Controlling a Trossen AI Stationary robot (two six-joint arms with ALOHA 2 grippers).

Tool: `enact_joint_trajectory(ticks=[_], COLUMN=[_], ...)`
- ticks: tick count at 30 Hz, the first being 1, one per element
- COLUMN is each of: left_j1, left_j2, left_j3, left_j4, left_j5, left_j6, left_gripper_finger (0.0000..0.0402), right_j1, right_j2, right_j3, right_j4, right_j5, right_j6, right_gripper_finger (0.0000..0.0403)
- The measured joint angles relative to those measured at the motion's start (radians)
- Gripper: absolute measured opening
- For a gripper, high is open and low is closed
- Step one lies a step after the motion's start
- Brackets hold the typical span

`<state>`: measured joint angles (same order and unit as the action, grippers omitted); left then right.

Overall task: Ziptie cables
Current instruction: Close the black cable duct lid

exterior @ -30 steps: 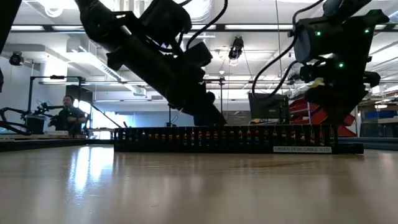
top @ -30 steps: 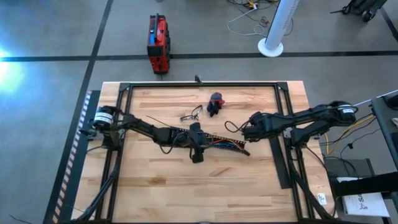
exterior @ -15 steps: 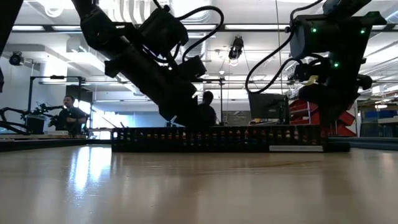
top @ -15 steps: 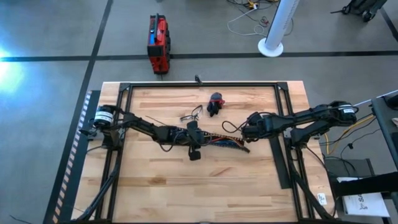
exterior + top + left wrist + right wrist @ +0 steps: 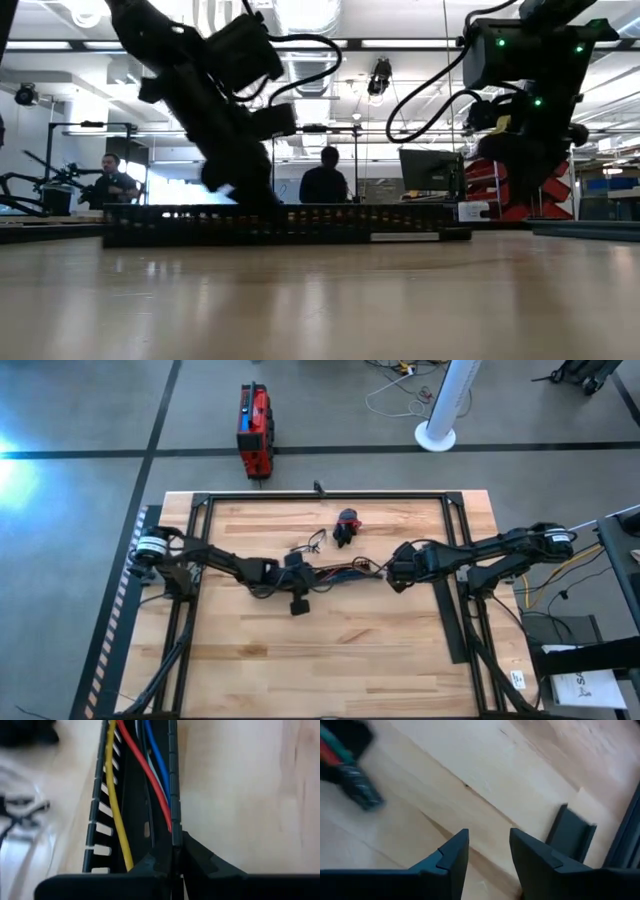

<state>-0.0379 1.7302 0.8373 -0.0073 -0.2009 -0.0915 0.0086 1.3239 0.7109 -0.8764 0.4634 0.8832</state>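
The cables (image 5: 150, 785), red, yellow, blue and white wires, lie inside a long black comb-slotted duct (image 5: 345, 573) that rests flat on the wooden table (image 5: 330, 650). My left gripper (image 5: 175, 852) is near the duct's middle and shut on it. My right gripper (image 5: 489, 845) hovers open just past the duct's right end (image 5: 392, 580), with bare wood between its fingers. The cables' dark end (image 5: 360, 792) shows to one side in the right wrist view. The ziptie is out of view. My left gripper pinches one slotted side wall of the duct (image 5: 174, 827) between its two fingers, near the duct's middle. The fingers slant down from the table's left and lie along the wall. The duct stays flat on the table (image 5: 290, 222).
A small dark wire tangle (image 5: 308, 545) and a red-and-black lump (image 5: 347, 525) lie beyond the duct. A flat black strip (image 5: 452, 620) lies by the right rail. Black frame rails (image 5: 320, 495) border the table. People (image 5: 325, 180) show in the room behind.
My left gripper has shut on the duct's wall and drawn back toward the table's left edge, tipping flatter. The duct with its cables has slid along the table to the left and a little toward the far edge, still flat.
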Motion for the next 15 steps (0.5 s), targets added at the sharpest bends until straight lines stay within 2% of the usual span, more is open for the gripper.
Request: enact_joint_trajectory(ticks=[4,7,11,15], left_j1=[-0.033,-0.052,-0.074,-0.093], left_j2=[-0.067,-0.121,-0.192,-0.238], left_j3=[-0.01,-0.034,-0.101,-0.164], left_j4=[-0.143,-0.195,-0.2,-0.183], left_j5=[0.014,0.094,0.166,0.167], left_j6=[-0.004,-0.005,-0.032,-0.084], left_gripper_finger=[0.0007,0.0009,0.0018,0.0033], right_j1=[0.0,0.0,0.0,0.0], right_j2=[0.0,0.006,0.017,0.022], right_j3=[0.0,-0.006,-0.016,-0.039], right_j4=[-0.004,-0.014,-0.071,-0.078], right_j5=[0.0,-0.001,-0.002,-0.047], right_j6=[0.104,0.162,0.237,0.268], right_gripper_finger=[0.0122,0.012,0.0128,0.0156])
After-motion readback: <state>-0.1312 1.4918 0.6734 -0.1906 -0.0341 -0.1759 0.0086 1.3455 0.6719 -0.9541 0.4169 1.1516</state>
